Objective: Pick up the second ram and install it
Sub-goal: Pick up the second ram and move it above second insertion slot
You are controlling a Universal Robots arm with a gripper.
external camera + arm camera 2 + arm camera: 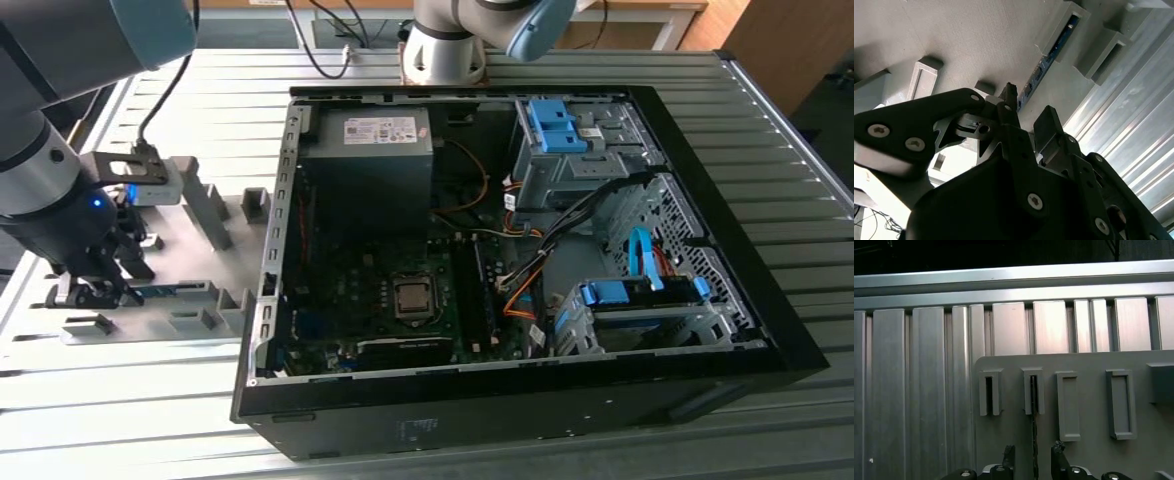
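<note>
second ram [1053, 51] is sitting on its edge in the slotted grey holder blocks [1026, 390]. the gripper [1033, 447] is parked right over it with its fingers apart, one on each side of the stick. there's a sliver of gap on both sides in the first wrist view, so nothing's clamped yet. my guess on handling: it's light and stiff but thin and a bit fragile. so pinch the flat faces near the middle of the top edge, go gentle over the chips, and keep it square or it'll cock sideways in the jaws. the blocks stand on a grey plate [1089, 410] on the ribbed aluminium table [904, 390]. close by, toward the exterior view's right, the open pc case [467, 425] lies just beside the plate.
</note>
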